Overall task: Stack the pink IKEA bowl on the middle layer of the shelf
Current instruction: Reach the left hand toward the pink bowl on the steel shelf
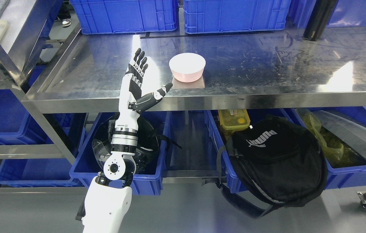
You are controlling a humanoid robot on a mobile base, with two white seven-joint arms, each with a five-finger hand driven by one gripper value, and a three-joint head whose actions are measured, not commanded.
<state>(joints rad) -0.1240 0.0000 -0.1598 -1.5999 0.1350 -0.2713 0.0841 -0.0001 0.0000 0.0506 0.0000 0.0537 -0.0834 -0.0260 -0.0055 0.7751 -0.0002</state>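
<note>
Reaching over the steel shelf (267,61), the left hand (137,81) points forward and slightly up with fingers close together, thumb stuck out to its right, holding nothing. One pink bowl (187,67) sits upright on that shelf surface, just beyond the thumb tip and to the hand's right, not touched. Only one pink bowl shows, so no second bowl to stack into is visible. Right arm is out of view.

Step, as judged: either approach before a grasp or release after placing; cannot tell which from this frame alone. If a grasp is next, it calls for sliding the hand right and closing the fingers around the rim or wall.

Counts: one bowl, one robot hand, two blue crates (128,16) on the shelf ahead of the hand, one dark cylinder (319,19) far right. Below the hand, blue bins (150,181) hold a black helmet (144,145); a black backpack (277,161) hangs off to the lower right.
</note>
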